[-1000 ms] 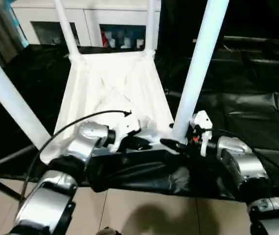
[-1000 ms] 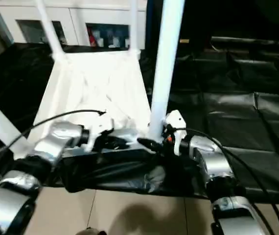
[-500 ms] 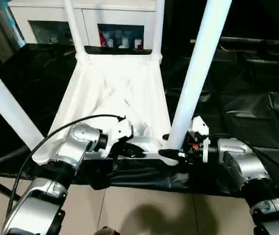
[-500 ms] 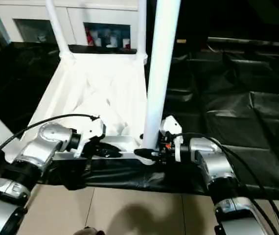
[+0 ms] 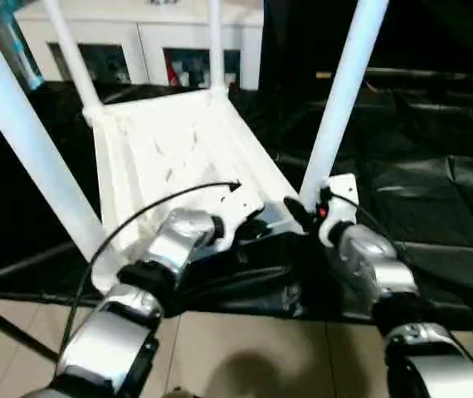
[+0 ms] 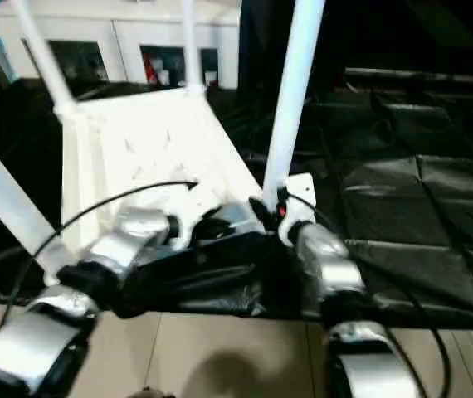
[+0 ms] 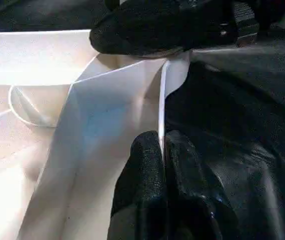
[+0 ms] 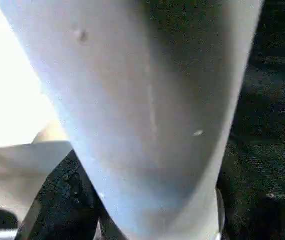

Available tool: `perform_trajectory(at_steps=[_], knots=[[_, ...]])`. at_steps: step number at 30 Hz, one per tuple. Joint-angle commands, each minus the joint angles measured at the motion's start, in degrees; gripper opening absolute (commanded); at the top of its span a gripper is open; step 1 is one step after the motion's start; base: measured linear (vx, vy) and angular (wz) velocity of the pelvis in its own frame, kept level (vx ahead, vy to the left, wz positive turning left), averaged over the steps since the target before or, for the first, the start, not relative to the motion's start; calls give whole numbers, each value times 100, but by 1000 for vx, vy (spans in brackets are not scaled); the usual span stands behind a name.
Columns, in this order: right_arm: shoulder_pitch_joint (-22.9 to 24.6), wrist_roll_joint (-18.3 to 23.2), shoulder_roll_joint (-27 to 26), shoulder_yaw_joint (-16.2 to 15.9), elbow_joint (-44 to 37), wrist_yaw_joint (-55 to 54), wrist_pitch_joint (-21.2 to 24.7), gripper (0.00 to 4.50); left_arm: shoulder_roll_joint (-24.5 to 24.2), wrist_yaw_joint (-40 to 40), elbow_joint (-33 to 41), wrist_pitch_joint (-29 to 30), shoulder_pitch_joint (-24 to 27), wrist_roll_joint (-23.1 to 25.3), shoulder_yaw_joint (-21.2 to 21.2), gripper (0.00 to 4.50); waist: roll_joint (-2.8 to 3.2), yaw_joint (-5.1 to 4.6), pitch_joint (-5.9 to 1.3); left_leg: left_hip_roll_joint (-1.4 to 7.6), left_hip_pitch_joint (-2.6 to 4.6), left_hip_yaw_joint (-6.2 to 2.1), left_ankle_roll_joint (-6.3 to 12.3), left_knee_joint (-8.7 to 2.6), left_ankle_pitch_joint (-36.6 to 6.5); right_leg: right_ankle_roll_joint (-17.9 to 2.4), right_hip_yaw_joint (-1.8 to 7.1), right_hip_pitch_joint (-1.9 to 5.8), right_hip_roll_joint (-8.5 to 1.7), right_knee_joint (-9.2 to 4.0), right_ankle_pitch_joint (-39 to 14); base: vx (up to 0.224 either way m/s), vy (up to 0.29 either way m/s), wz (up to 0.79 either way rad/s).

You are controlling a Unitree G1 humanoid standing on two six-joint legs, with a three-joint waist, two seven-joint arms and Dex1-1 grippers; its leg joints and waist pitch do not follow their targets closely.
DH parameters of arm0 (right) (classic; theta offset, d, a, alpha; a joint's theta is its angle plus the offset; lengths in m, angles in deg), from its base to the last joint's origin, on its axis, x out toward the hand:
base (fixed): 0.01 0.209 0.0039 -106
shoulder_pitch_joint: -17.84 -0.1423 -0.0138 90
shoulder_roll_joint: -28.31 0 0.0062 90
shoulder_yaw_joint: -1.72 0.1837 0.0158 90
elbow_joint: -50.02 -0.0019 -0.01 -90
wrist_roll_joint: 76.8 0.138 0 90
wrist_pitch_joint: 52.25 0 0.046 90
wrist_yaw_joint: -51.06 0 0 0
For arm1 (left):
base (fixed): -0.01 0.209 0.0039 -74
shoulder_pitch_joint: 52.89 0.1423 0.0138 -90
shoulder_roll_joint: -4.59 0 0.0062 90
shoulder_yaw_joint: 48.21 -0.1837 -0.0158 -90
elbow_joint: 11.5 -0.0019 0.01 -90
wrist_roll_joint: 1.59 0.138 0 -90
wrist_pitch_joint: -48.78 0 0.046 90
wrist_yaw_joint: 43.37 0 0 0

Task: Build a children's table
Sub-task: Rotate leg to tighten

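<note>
The children's table (image 5: pixel 170 149) lies upside down on the black-draped work table (image 5: pixel 436 182), its ribbed underside facing up and its white legs standing up. My left gripper (image 7: pixel 162 142) is shut on the thin near rim of the top, close to the near right corner. My right gripper (image 5: pixel 303 211) is closed around the base of the near right leg (image 5: pixel 340 99), with one black finger (image 8: pixel 62 200) pressed against the tube (image 8: pixel 147 100). The near left leg (image 5: pixel 29 141) rises steeply at the left. Two far legs (image 5: pixel 69 54) stand at the back.
A white cabinet (image 5: pixel 137 41) with glass doors stands behind the work table. A black cable (image 5: pixel 137 215) arcs over my left forearm. Tiled floor (image 5: pixel 245 356) lies below the table's front edge, and a dark metal bar (image 5: pixel 4 274) crosses at the lower left.
The white table has swung on the black cloth: its near right corner moved away from me together with both grippers. The right jaws narrowed onto the leg.
</note>
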Motion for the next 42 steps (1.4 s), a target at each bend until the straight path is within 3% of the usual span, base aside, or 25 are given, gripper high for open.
perform_trajectory(at_steps=[1, 4, 6, 9, 11, 17, 21, 23, 25, 28, 31, 33, 35, 37, 39, 41, 42], knots=[[161, -54, -554, -489, 134, 533, 50, 317, 387, 333, -62, -149, -171, -159, 79, 0, -51, -26, -262, 347, 125, -207, 94, -473, -1713, -1044, 275, 147, -426, -566, -1680, 0, 0, 0], [189, 72, -506, -473, 2, 806, 50, 340, 325, 72, -81, -293, -176, -191, 68, 0, -55, -24, -274, 355, 135, -212, 122, -480, -1678, -1052, 278, 161, -423, -560, -1681, 0, 0, 0], [244, 109, -345, -532, -175, 1137, 89, 367, 224, -405, 27, -438, -99, -315, 65, 0, -101, -20, -270, 361, 92, -218, 207, -486, -1525, -1037, 273, 192, -437, -553, -1645, 0, 0, 0], [361, 158, -26, -715, -491, 1827, 164, 375, 22, -1028, 177, -511, 27, -411, -6, 0, -96, 1, -278, 369, 87, -210, 304, -474, -1397, -1083, 269, 202, -428, -523, -1436, 0, 0, 0], [501, 217, 349, -907, -808, 2583, 195, 375, -252, -1556, 261, -642, 148, -371, -158, 0, -107, 38, -288, 386, 78, -193, 435, -451, -1216, -1159, 254, 225, -413, -487, -1125, 0, 0, 0], [718, 412, 1140, -1077, -1323, 4004, 356, 375, -816, -2709, 541, -601, 360, -531, -218, 0, -102, 102, -325, 411, 66, -170, 624, -395, -819, -1477, 238, 243, -413, -363, -367, 0, 0, 0], [710, 384, 1455, -1149, -1379, 4553, 468, 375, -1104, -3238, 686, -535, 436, -606, -224, 0, -118, 149, -378, 409, 37, -164, 803, -325, -427, -1630, 230, 223, -415, -248, 330, 0, 0, 0], [662, 378, 1548, -1200, -1306, 4729, 497, 375, -1179, -3324, 714, -506, 445, -641, -191, 0, -106, 153, -357, 403, 33, -156, 838, -320, -456, -1671, 218, 198, -403, -255, 315, 0, 0, 0], [637, 390, 1579, -1232, -1282, 4836, 535, 342, -1201, -3363, 724, -500, 448, -650, -179, 0, -116, 155, -337, 412, 34, -160, 736, -341, -681, -1643, 221, 200, -420, -292, -50, 0, 0, 0], [628, 433, 1540, -1261, -1309, 4867, 606, 328, -1195, -3369, 792, -457, 483, -685, -182, 0, -116, 161, -335, 416, 45, -163, 620, -354, -760, -1613, 228, 202, -426, -306, -230, 0, 0, 0], [654, 468, 1499, -1283, -1374, 4904, 673, 293, -1187, -3389, 905, -398, 539, -716, -187, 0, -114, 156, -343, 414, 37, -165, 609, -349, -698, -1617, 228, 211, -420, -285, -102, 0, 0, 0], [687, 488, 1465, -1302, -1427, 4916, 706, 293, -1168, -3375, 966, -367, 570, -728, -193, 0, -113, 154, -356, 405, 35, -161, 648, -332, -590, -1622, 226, 214, -414, -265, 63, 0, 0, 0], [777, 505, 1364, -1277, -1513, 4747, 732, 267, -1091, -3140, 871, -434, 540, -679, -157, 0, -89, 155, -358, 402, 39, -160, 671, -324, -569, -1633, 225, 209, -412, -264, 111, 0, 0, 0], [829, 347, 1199, -1217, -1416, 4164, 734, 264, -944, -2610, 624, -552, 416, -557, -88, 0, -105, 148, -348, 399, 38, -161, 657, -330, -602, -1608, 225, 199, -405, -280, 65, 0, 0, 0], [772, 93, 942, -1076, -1076, 3150, 699, 264, -756, -1944, 330, -611, 246, -427, -26, 0, -102, 122, -310, 389, 55, -166, 480, -370, -884, -1522, 228, 182, -408, -351, -475, 0, 0, 0], [700, 20, 687, -879, -766, 2321, 719, 261, -564, -1319, 102, -554, 84, -343, 36, 0, -107, 70, -278, 386, 94, -192, 174, -424, -1304, -1358, 243, 179, -450, -443, -1315, 0, 0, 0], [674, 8, 550, -779, -630, 1925, 746, 260, -449, -964, 2, -512, 2, -318, 84, 0, -120, 33, -275, 383, 126, -216, -13, -450, -1547, -1184, 250, 165, -457, -504, -1843, -50, 7, -2]])
